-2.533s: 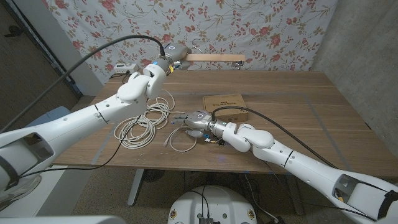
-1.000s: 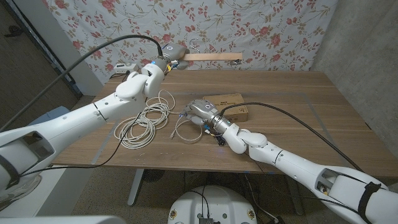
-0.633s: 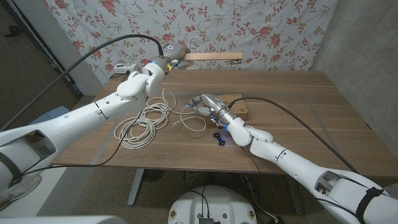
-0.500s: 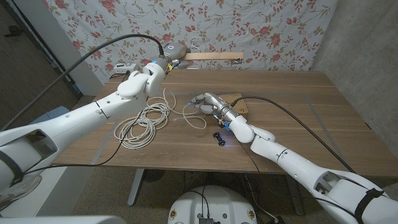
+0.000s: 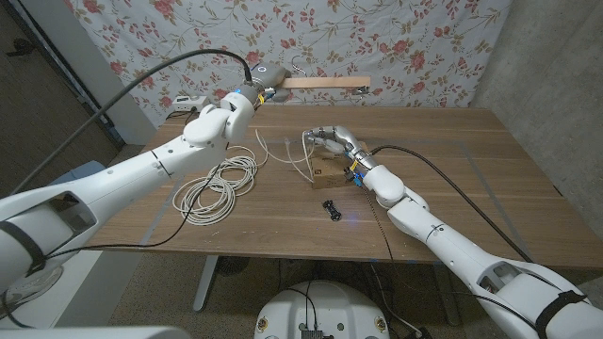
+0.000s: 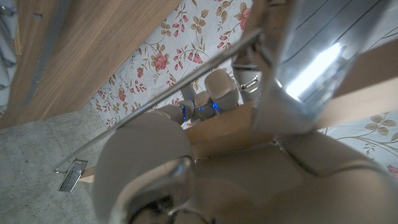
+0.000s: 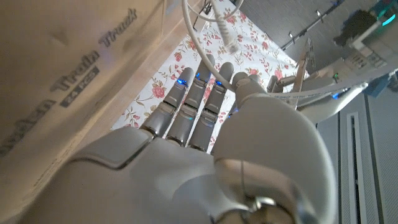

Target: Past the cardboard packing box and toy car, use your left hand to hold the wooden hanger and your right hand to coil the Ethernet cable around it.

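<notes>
Right hand [image 5: 330, 141], pinching the white Ethernet cable [image 5: 300, 160] above the cardboard box [image 5: 332, 171], sits nearer than and below the wooden hanger [image 5: 325, 83], whose long axis runs crosswise, gripped by the left hand [image 5: 265, 79].

The head view looks down over the table [image 5: 452, 141]. Both wrist views sit close behind their hands, sharing the flowered cloth [image 6: 205, 25].
</notes>
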